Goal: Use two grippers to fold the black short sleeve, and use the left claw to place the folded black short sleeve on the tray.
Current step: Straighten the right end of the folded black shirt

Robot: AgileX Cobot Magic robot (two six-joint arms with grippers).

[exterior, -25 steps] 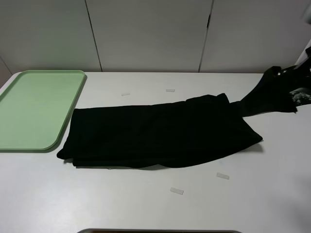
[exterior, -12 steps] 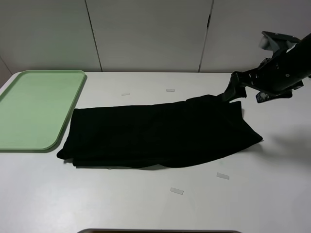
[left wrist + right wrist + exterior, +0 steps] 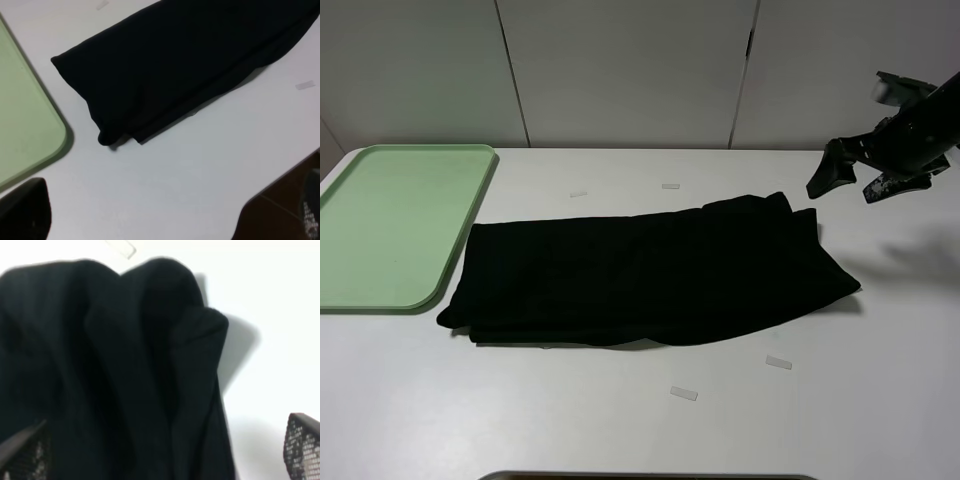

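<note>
White table (image 3: 620,430), shirt (image 3: 650,270) folded into long band mid-table, long axis left-right, left end just beside tray (image 3: 380,220), right gripper (image 3: 847,185) spread wide near right end, off the cloth, left claw (image 3: 165,220) spread, empty.

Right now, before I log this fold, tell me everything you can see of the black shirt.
The black short sleeve is plain, soft-looking cloth with no print, folded lengthwise into a long layered band. It lies flat on the white table, one end near the green tray but off it, the other end rumpled into soft folds. Only the table touches it; the open right gripper hangs clear of that rumpled end.
</note>
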